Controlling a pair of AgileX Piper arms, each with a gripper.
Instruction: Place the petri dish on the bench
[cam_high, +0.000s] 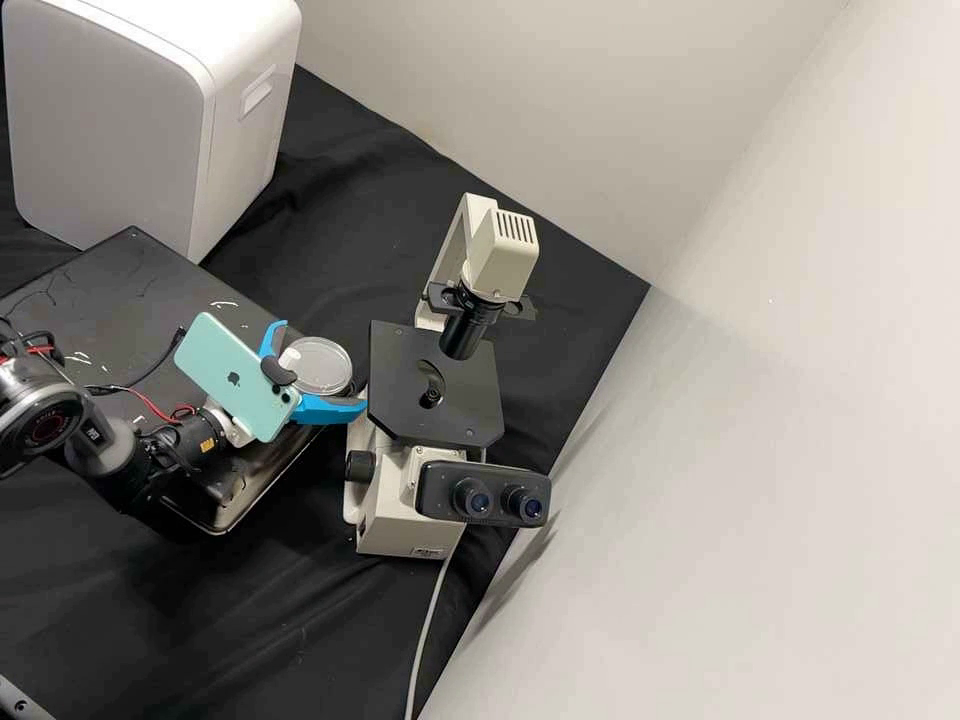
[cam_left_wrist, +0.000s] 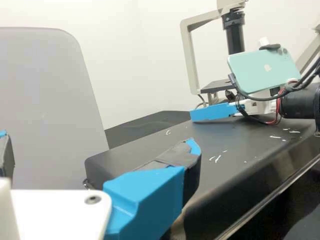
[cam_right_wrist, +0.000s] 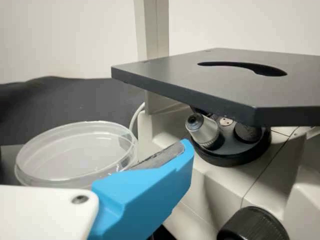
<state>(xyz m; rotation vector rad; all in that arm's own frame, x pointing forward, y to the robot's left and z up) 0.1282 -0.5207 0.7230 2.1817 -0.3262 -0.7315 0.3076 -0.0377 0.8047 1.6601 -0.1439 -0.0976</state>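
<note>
Over the dark tray's (cam_high: 110, 290) right edge, the right gripper's open fingers stand around the petri dish (cam_high: 316, 358), just beside the microscope (cam_high: 430, 480).

At the left, the left gripper (cam_left_wrist: 97, 142) hangs by the tray's corner, fingers spread with nothing in them. The right gripper's blue fingers look spread wider than the dish. The dish lies about level on the tray, close under the level of the microscope's black stage. To set it down well, I would first grip it, keep it flat and carry it clear of stage and tray lip to open black bench (cam_high: 250, 610). There, lower until the base rests, and only then part the fingers. A tilted release on that wrinkled cloth could tip it.
</note>
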